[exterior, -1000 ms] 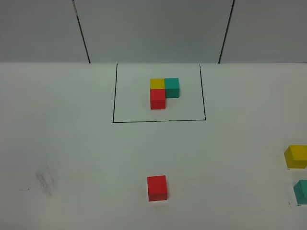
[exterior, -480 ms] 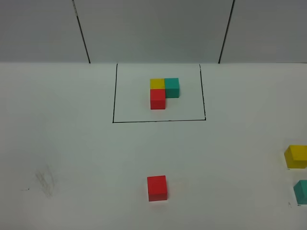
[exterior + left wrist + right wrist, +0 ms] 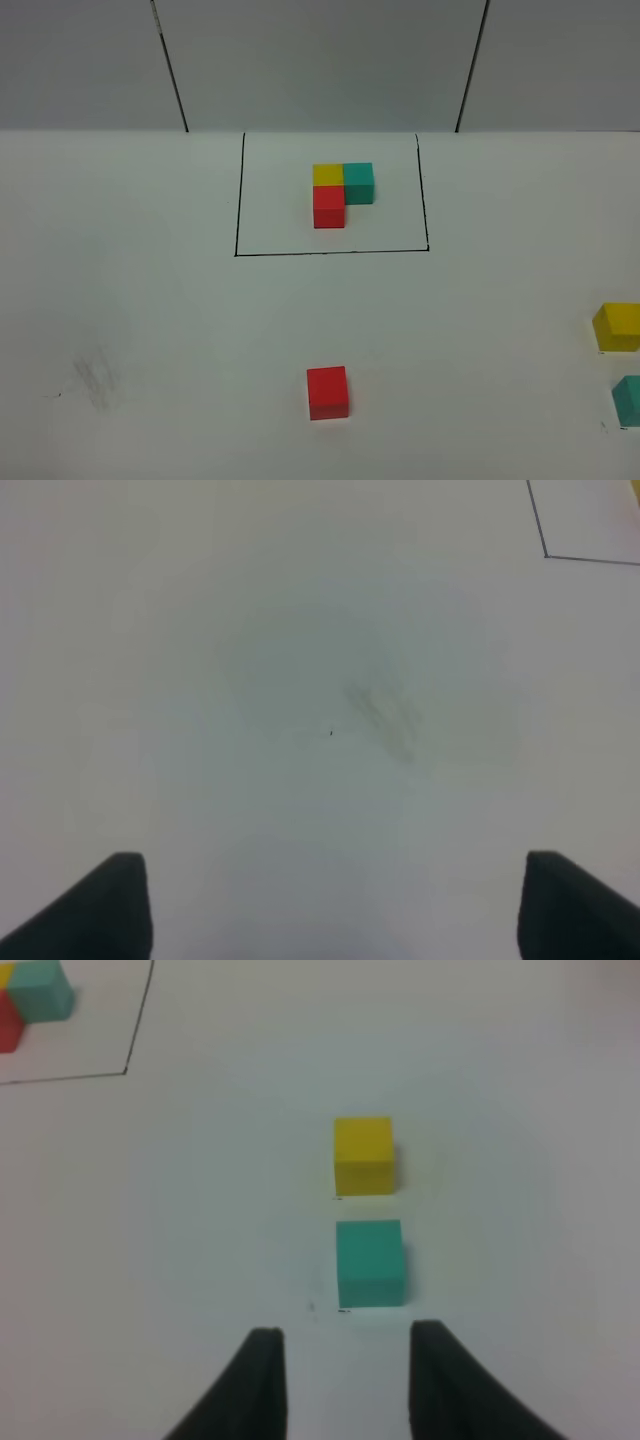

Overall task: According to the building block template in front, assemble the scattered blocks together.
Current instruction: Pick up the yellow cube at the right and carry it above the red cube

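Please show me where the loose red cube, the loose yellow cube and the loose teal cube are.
loose red cube (image 3: 327,386), exterior high view, on its top face.
loose yellow cube (image 3: 363,1142), right wrist view, on its top face.
loose teal cube (image 3: 370,1248), right wrist view, on its top face.

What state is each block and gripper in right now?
building block template: three cubes joined in an L.
red cube: loose, lying alone, untouched.
yellow cube: loose, untouched, joined to nothing.
teal cube: loose, untouched, joined to nothing.
left gripper: open, empty.
right gripper: shut, empty.
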Robot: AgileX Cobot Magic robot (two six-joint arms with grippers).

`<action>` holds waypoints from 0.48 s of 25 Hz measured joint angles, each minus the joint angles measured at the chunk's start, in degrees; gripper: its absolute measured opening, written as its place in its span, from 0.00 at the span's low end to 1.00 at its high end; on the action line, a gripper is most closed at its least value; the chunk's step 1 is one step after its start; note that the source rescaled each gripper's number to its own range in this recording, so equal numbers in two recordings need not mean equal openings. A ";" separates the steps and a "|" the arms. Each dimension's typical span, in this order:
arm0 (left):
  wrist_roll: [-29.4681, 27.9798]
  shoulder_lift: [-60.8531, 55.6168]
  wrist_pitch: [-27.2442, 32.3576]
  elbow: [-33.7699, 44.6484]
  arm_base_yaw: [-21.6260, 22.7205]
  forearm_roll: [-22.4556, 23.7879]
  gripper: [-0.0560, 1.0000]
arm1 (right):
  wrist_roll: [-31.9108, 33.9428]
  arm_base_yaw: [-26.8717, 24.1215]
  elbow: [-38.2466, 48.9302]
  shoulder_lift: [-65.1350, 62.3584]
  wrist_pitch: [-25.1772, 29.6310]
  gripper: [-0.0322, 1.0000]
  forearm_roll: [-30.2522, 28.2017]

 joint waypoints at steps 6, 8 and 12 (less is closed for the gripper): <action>0.00 0.00 -0.01 0.00 0.00 0.00 0.77 | -0.19 0.00 0.00 0.00 0.00 0.36 0.33; 0.00 0.00 -0.06 0.00 0.00 0.00 0.77 | -0.19 0.00 0.00 0.00 0.00 0.57 0.33; 0.00 0.00 -0.06 0.00 0.00 0.00 0.77 | -0.18 0.00 0.00 0.00 0.00 0.91 0.33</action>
